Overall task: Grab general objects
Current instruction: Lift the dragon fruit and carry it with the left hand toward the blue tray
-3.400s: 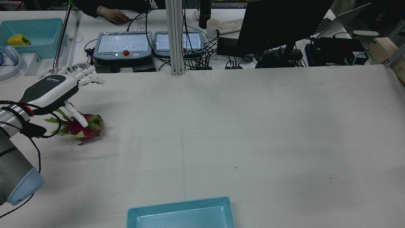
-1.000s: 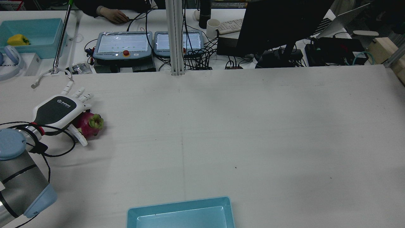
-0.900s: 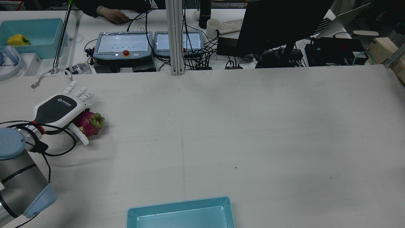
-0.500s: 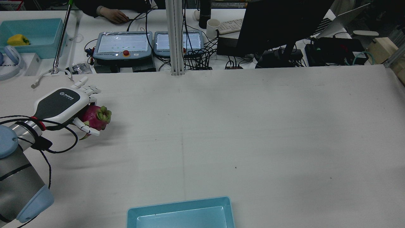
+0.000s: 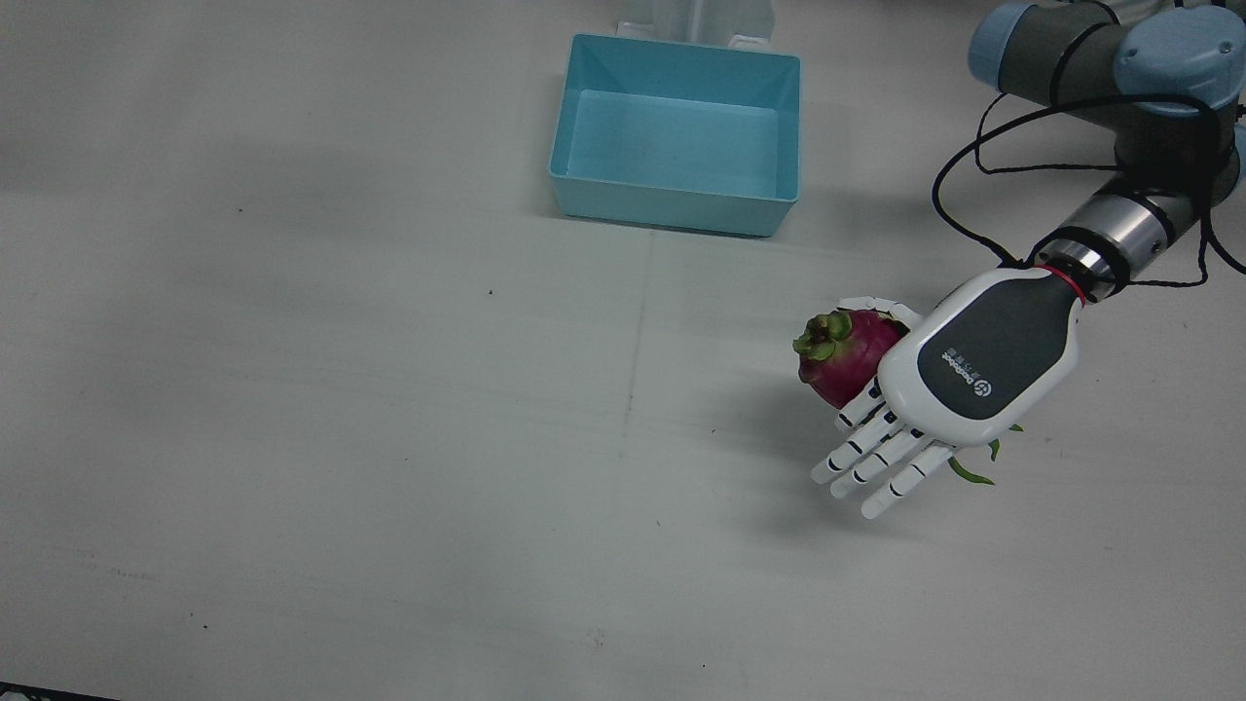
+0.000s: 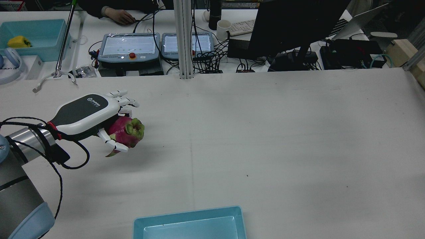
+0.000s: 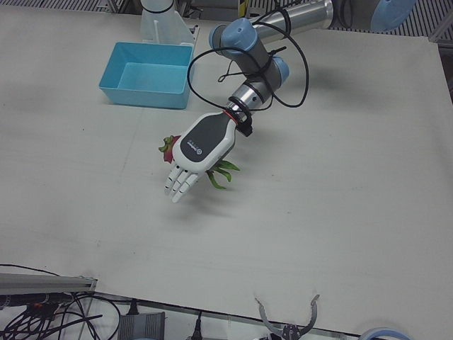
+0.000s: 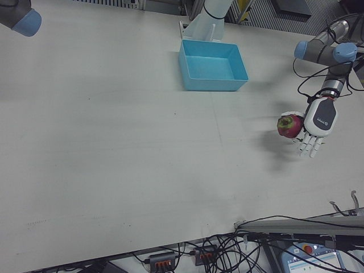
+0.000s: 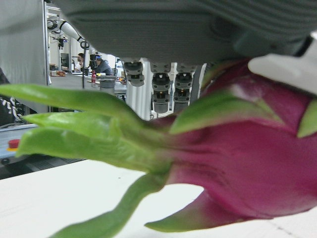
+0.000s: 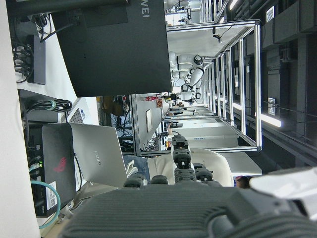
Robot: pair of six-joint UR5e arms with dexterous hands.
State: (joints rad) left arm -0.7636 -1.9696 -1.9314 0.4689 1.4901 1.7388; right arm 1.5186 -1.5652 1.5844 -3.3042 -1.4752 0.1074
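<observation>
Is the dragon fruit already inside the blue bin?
No. In the front view the blue bin holds nothing, and the dragon fruit is under the left hand, well away from the bin.

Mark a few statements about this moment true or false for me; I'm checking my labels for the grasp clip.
1. The left hand holds the dragon fruit. True.
2. The dragon fruit lies inside the blue bin. False: it is in the hand, out over the white table, well apart from the bin.
3. The blue bin holds nothing. True.
4. The hand's long fingers are curled tightly around the fruit. False: in the front view they stretch out nearly straight past it.
5. The right hand is working next to the fruit. False: only its own camera shows part of it, aimed at monitors and a laptop, not at the fruit.
</observation>
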